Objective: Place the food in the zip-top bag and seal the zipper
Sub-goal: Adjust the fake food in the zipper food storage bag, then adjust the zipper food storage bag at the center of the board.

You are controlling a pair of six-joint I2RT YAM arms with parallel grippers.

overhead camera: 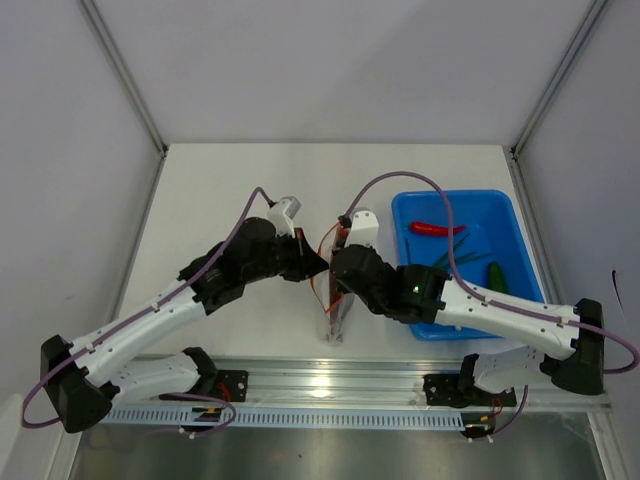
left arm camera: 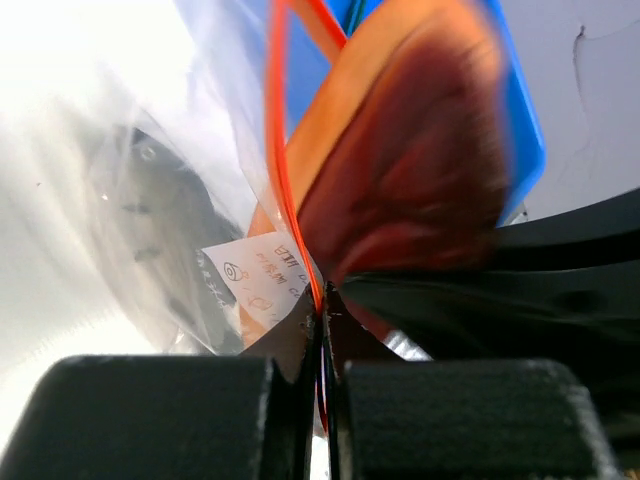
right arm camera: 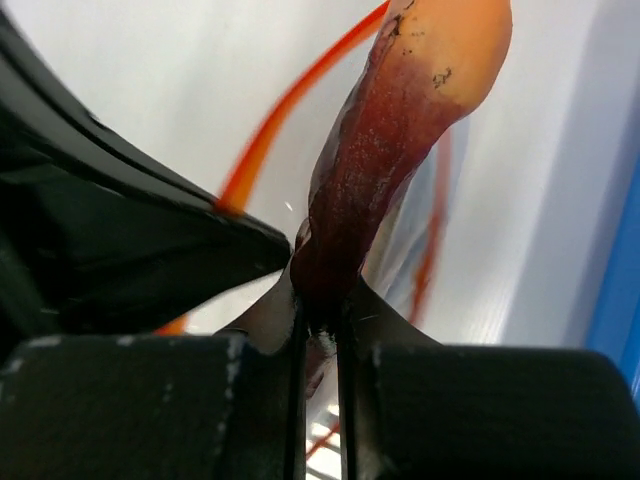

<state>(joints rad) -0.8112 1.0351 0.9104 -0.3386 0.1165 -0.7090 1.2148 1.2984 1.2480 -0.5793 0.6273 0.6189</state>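
Note:
My left gripper (overhead camera: 318, 263) (left arm camera: 322, 318) is shut on the orange-red zipper (left arm camera: 276, 150) at the mouth of the clear zip-top bag (overhead camera: 338, 315) (left arm camera: 170, 220), holding that edge up. My right gripper (overhead camera: 339, 258) (right arm camera: 320, 312) is shut on the dark red end of the sausage in its yellow bun (right arm camera: 385, 140) (left arm camera: 410, 170), right at the bag's mouth beside the zipper (right arm camera: 285, 110). A red chili (overhead camera: 436, 229), a dark green cucumber (overhead camera: 497, 277) and green onion stalks (overhead camera: 455, 258) lie in the blue tray (overhead camera: 420, 205).
The blue tray sits on the right half of the white table, under my right forearm. Both arms meet at the table's middle. A metal rail (overhead camera: 330, 385) runs along the near edge. Grey walls close in the sides and back.

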